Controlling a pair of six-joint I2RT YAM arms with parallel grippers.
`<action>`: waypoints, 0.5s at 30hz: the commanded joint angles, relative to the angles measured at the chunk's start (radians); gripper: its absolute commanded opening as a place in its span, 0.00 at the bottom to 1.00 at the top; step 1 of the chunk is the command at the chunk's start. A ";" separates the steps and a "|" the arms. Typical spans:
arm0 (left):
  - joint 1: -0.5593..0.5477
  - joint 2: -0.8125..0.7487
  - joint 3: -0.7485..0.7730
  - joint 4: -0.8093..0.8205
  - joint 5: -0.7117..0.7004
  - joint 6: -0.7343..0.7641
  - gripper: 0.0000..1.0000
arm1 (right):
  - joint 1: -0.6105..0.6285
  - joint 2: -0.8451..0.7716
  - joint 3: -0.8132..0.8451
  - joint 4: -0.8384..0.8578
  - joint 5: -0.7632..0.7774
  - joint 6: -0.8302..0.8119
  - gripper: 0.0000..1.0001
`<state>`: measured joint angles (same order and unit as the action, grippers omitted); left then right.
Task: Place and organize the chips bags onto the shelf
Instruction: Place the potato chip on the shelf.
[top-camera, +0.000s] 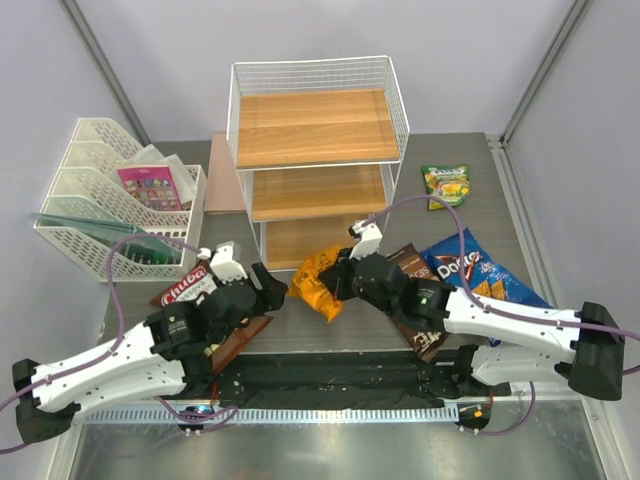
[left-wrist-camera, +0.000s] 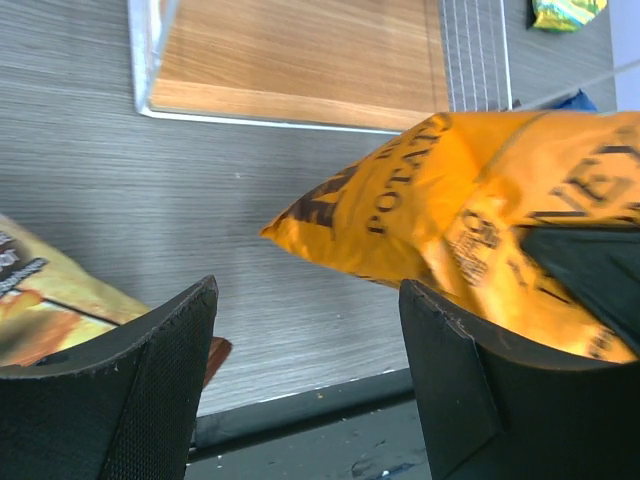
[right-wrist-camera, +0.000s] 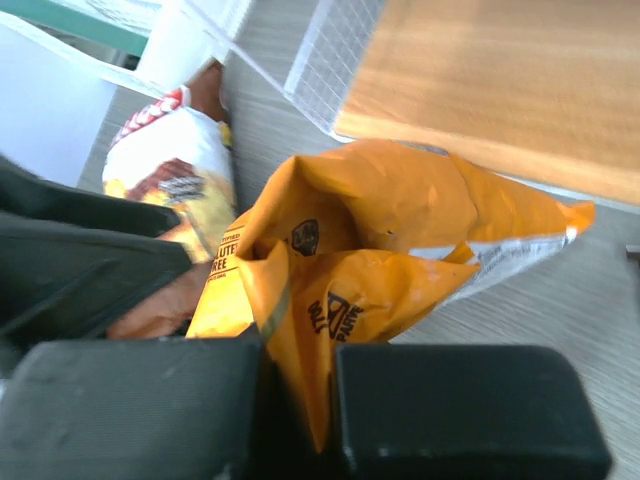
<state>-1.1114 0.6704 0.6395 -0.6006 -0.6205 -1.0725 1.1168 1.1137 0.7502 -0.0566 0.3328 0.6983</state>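
My right gripper (right-wrist-camera: 300, 400) is shut on an edge of the orange chips bag (right-wrist-camera: 400, 250), which hangs just in front of the shelf's bottom board (right-wrist-camera: 500, 90). From above, the orange bag (top-camera: 316, 280) sits between both grippers, before the white wire shelf (top-camera: 318, 150). My left gripper (left-wrist-camera: 310, 340) is open with nothing between its fingers; the orange bag (left-wrist-camera: 450, 230) is just right of it. A brown-white bag with red lettering (top-camera: 185, 288) lies under the left arm. Under the right arm lies a dark brown bag (top-camera: 415, 300), with the blue Doritos bag (top-camera: 480, 275) beside it.
A small green-yellow bag (top-camera: 446, 185) lies right of the shelf. A white mesh file tray (top-camera: 110, 200) with a pink card packet (top-camera: 150, 187) stands at the left. A black mat (top-camera: 330, 375) runs along the near table edge.
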 joint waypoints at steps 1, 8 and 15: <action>-0.001 -0.040 0.026 -0.074 -0.079 -0.035 0.73 | 0.069 -0.023 0.161 -0.046 0.114 -0.063 0.01; 0.001 -0.029 0.025 -0.110 -0.091 -0.072 0.73 | 0.138 -0.049 0.308 -0.267 0.198 -0.075 0.01; -0.001 -0.028 0.015 -0.099 -0.079 -0.080 0.72 | 0.141 -0.089 0.124 -0.048 0.293 -0.092 0.01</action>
<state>-1.1114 0.6441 0.6395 -0.7006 -0.6624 -1.1271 1.2549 1.0649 0.9565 -0.2737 0.5312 0.6388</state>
